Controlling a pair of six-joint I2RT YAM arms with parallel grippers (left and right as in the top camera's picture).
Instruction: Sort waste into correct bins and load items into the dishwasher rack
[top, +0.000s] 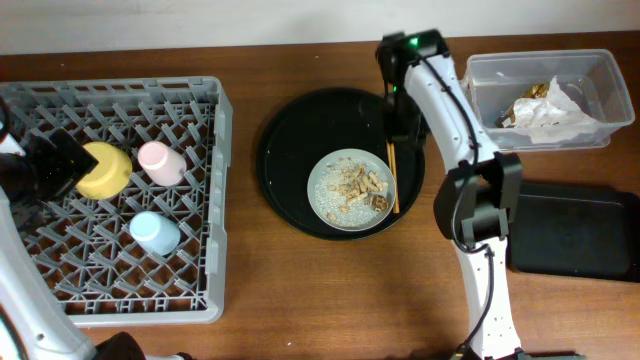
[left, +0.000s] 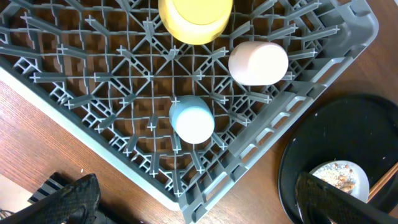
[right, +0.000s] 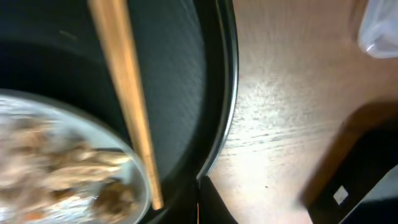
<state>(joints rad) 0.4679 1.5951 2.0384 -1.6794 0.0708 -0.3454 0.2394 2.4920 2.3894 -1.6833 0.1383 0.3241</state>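
The grey dishwasher rack (top: 110, 280) holds the yellow bowl (top: 105, 170), pink cup (top: 160, 162) and light-blue cup (top: 155, 232). My left gripper (top: 55, 165) hovers open over the rack's left side, with nothing between its fingers (left: 68, 202). The speckled plate (top: 322, 195) carries brown food scraps (top: 358, 188), and the chopsticks (top: 392, 180) lie along its right rim. My right gripper (top: 400, 130) is shut above the tray's right edge. In the blurred right wrist view the chopsticks (right: 124, 93) lie left of the gripper (right: 199, 202), not between its fingers.
Plate and chopsticks sit on a round black tray (top: 290, 150). At the back right, a clear tub (top: 485, 75) contains white napkins (top: 555, 115) and a brown-gold wrapper (top: 530, 92). A flat black container (top: 575, 235) lies at the right edge. My right arm arches over the tray's right side.
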